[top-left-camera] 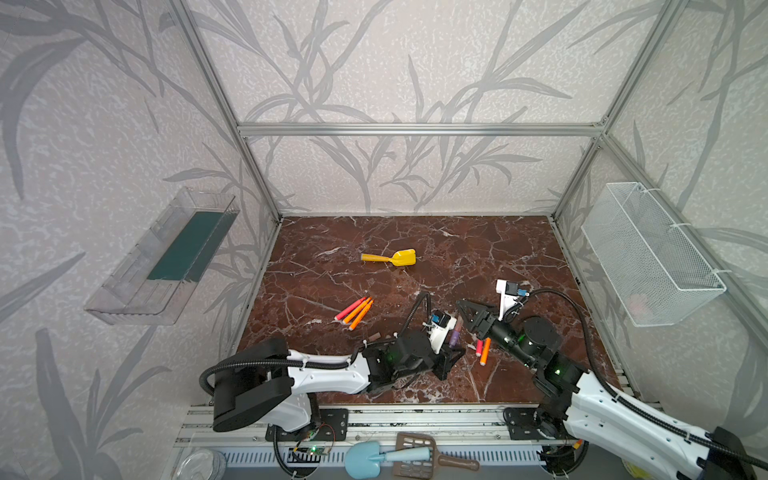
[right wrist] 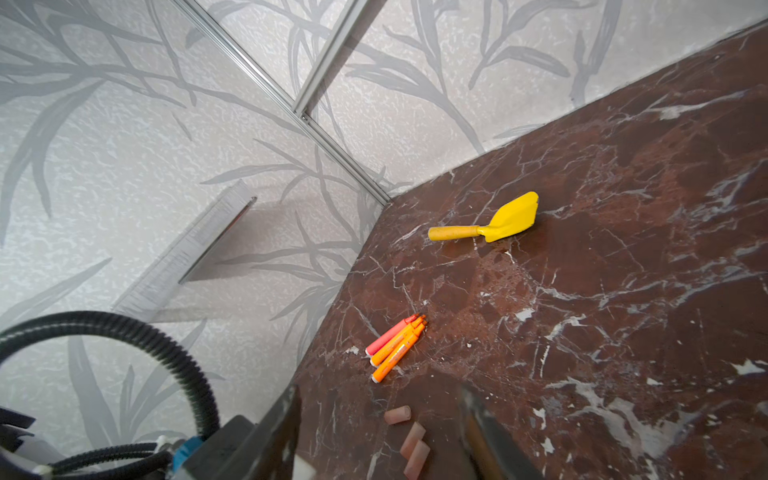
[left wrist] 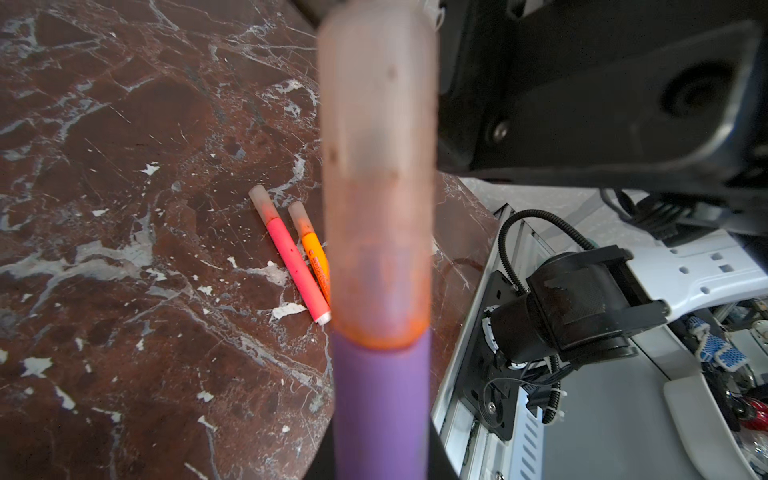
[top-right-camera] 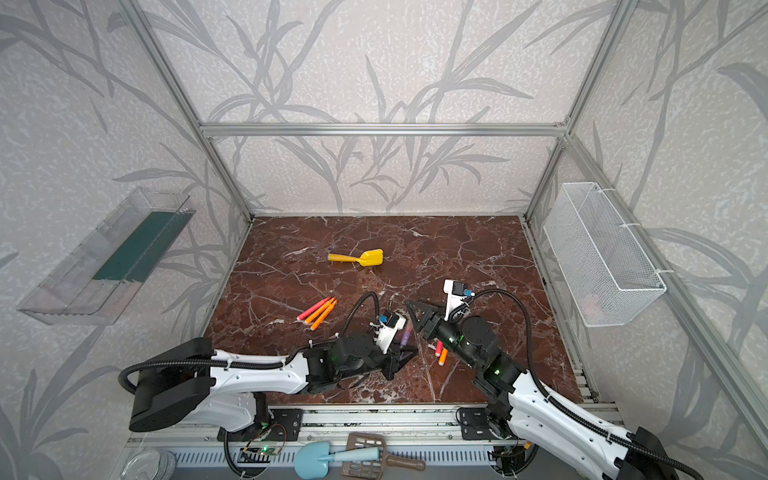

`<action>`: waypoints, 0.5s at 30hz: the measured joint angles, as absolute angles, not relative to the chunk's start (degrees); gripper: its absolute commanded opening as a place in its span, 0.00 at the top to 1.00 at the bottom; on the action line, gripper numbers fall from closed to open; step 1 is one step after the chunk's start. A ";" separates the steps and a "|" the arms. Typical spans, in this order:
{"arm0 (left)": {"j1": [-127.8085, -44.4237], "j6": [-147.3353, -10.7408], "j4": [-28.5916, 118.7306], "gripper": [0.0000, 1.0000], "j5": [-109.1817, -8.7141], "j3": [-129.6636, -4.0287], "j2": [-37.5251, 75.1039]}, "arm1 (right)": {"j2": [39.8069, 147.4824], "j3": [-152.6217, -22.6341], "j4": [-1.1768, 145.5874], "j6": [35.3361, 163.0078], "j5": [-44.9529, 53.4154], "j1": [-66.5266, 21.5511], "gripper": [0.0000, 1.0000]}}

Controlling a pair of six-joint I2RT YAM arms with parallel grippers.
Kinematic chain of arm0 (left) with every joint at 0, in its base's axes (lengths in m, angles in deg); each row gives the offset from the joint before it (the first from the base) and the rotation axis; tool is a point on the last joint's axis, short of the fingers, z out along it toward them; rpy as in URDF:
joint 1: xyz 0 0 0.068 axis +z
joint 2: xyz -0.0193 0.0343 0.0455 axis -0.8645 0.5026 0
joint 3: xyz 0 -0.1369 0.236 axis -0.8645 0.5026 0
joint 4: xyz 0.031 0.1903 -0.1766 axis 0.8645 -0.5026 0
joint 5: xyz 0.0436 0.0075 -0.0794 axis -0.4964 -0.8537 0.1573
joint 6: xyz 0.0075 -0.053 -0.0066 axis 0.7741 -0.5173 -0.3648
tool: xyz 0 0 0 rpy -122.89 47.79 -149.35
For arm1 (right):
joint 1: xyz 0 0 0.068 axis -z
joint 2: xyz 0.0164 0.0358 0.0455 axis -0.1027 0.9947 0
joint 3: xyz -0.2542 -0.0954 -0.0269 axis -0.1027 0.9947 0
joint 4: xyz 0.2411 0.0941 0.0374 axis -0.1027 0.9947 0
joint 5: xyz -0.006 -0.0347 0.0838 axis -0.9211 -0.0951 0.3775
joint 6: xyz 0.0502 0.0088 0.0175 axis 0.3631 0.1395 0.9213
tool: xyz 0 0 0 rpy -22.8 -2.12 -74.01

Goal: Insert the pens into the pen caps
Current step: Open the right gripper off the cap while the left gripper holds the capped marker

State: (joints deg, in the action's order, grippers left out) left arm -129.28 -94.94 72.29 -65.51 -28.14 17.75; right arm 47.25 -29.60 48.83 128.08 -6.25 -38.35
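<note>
Three uncapped pens (top-left-camera: 354, 312) lie together left of centre on the bench (top-left-camera: 457, 249). The left pincer (top-left-camera: 452, 353) clamps the purple pen (top-left-camera: 454, 338), its cap (top-left-camera: 458, 324) fitted. Just right, two capped pens (top-left-camera: 482, 350) lie flat, and the right pincer (top-left-camera: 464, 309) gapes wide, empty.

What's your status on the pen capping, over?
Left gripper shut on purple pen, cap on. Right gripper open, empty. Three pens uncapped, three loose caps. Yellow shovel well apart.
</note>
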 measured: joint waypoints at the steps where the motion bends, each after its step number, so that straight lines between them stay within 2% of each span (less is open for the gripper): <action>1: -129.39 -94.73 72.03 1.00 -65.90 -28.30 17.72 | 48.02 -29.97 49.33 128.26 -6.25 -38.35 0.50; 15: -129.54 -93.44 69.23 1.00 -68.09 -28.91 17.75 | 52.74 -32.48 51.56 128.91 -4.19 -38.40 0.57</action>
